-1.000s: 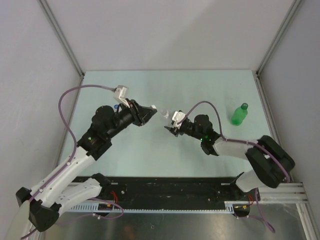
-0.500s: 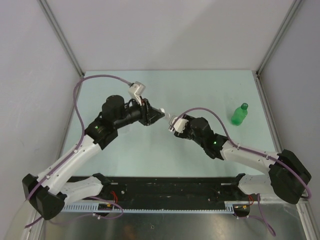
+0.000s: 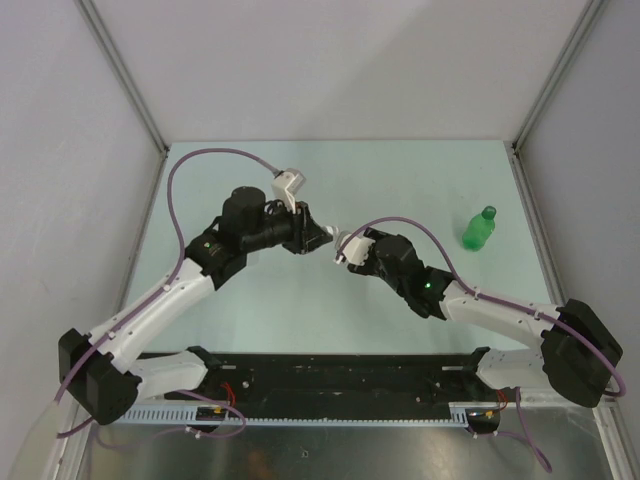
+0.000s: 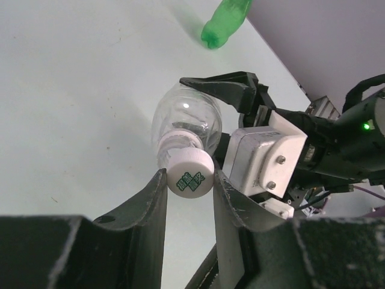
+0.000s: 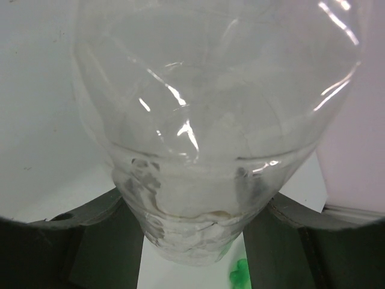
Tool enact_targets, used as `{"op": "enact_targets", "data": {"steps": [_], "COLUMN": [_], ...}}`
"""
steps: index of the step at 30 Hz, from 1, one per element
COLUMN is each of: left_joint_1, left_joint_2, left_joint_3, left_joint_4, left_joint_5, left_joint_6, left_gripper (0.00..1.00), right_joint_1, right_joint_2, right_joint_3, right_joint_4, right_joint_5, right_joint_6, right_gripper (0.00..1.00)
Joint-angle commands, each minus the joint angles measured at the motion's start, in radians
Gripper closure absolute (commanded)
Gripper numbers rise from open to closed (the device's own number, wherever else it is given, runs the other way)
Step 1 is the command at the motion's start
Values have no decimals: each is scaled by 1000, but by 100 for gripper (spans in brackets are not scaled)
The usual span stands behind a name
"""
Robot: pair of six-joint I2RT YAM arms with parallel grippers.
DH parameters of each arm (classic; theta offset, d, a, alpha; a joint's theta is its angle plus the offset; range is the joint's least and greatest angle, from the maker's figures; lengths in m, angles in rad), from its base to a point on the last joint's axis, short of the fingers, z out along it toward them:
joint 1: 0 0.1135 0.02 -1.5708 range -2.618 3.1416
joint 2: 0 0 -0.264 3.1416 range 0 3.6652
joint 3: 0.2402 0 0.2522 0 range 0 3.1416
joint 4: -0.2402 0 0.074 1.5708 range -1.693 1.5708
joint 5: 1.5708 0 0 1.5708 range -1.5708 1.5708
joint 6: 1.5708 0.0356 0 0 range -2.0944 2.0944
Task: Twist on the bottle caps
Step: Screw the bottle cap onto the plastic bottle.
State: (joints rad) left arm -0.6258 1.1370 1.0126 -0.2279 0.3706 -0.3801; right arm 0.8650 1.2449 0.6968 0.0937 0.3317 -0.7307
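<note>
1. We see the left gripper (image 4: pixel 189 176) clenched on the white cap (image 4: pixel 191 173), one finger pressing against each side of it.
2. That cap is just off the neck of the clear bottle (image 4: pixel 186 117), which hangs between the two arms, above the middle of the pale table (image 3: pixel 400 180).
3. The right gripper (image 3: pixel 343 250) grasps the same bottle by its body from the opposite end. In its wrist view we find the fingers (image 5: pixel 90 241) flanking the clear plastic on both sides.
4. The green bottle (image 3: pixel 479 229) stands upright near the table's right edge, well apart from both grippers, with its dark green cap (image 3: pixel 488 212) on top.
</note>
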Motion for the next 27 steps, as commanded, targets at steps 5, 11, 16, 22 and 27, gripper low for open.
{"op": "enact_targets", "data": {"steps": [5,11,16,22,27], "left_joint_1": [-3,-5,-5,-4,-5], "left_joint_2": [50,82,95,105,104], "left_joint_3": [55,63,53,33,23], "left_joint_4": [-13,-27,-47,-57,-56], "left_joint_5": [-11,-43,-68,-51,17], "left_joint_6": [36,25,19,39,45], "left_gripper": [78,79,81,83,86], "right_joint_1": [12,21,22,23,20], "right_joint_2": [-30,-52,-102,-176,-224], "right_joint_3": [49,49,48,45,40], "right_joint_4": [23,-1,-21,-33,-23], "right_joint_5": [2,-38,-85,-151,-216], "right_joint_6": [-14,-16,-12,-8,28], "right_gripper": [67,69,72,76,87]}}
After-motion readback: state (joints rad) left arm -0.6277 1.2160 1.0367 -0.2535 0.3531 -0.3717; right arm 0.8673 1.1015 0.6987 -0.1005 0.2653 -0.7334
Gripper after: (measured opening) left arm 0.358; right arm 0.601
